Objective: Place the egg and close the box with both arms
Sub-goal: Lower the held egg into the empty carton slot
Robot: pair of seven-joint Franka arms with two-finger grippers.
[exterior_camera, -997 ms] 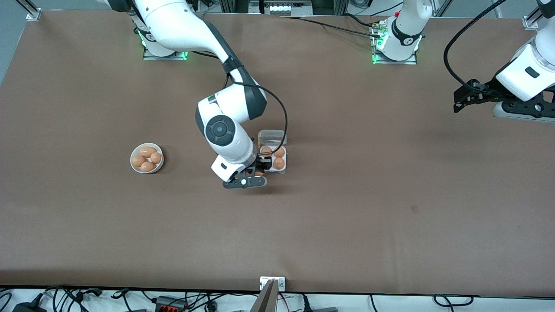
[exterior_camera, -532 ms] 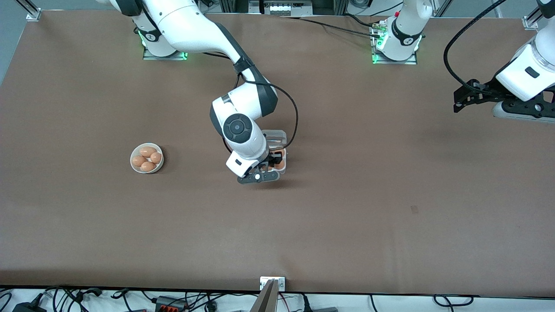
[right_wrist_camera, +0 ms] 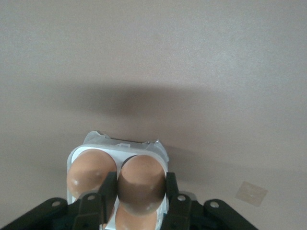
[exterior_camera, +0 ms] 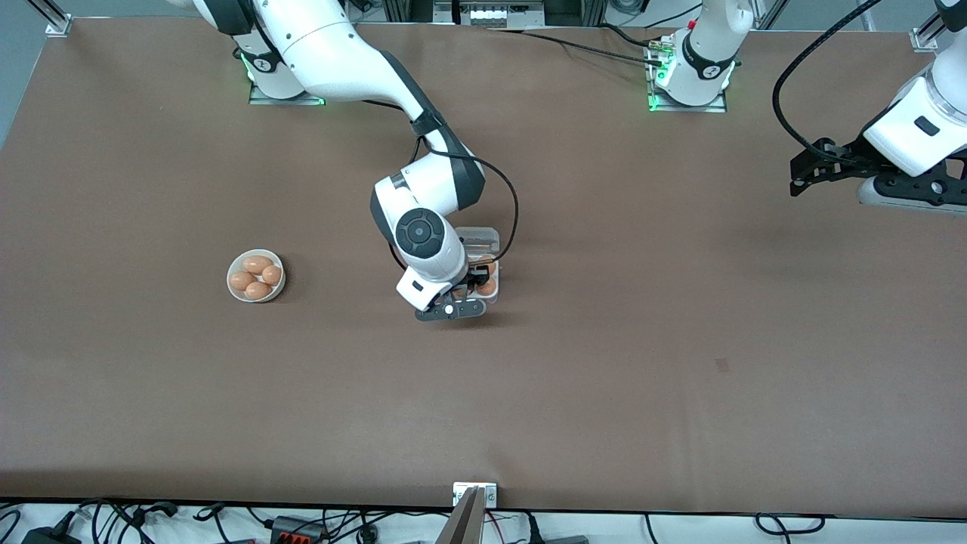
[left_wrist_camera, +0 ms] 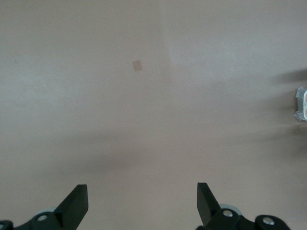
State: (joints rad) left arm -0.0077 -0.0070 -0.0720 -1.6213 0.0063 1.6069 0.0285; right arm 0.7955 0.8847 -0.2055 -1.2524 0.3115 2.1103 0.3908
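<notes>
The box [exterior_camera: 489, 240] stands mid-table with its clear lid open on the side toward the arms' bases. Its whitish tray [right_wrist_camera: 80, 151] holds brown eggs [right_wrist_camera: 90, 173]. My right gripper [exterior_camera: 472, 284] is right over the tray. In the right wrist view it [right_wrist_camera: 139, 192] is shut on a brown egg [right_wrist_camera: 142, 182], held low at a cell next to another egg, with a third egg under it. My left gripper [exterior_camera: 802, 175] waits open and empty over the left arm's end of the table, and it [left_wrist_camera: 141, 192] shows bare table below.
A round white bowl [exterior_camera: 231, 266] with several brown eggs stands toward the right arm's end, level with the box. A small pale patch [exterior_camera: 722, 365] marks the table nearer the front camera. A metal bracket [exterior_camera: 474, 493] sits at the table's near edge.
My right gripper has carried the egg sideways from beside the box to over its tray and now covers most of it. The left arm has not moved.
</notes>
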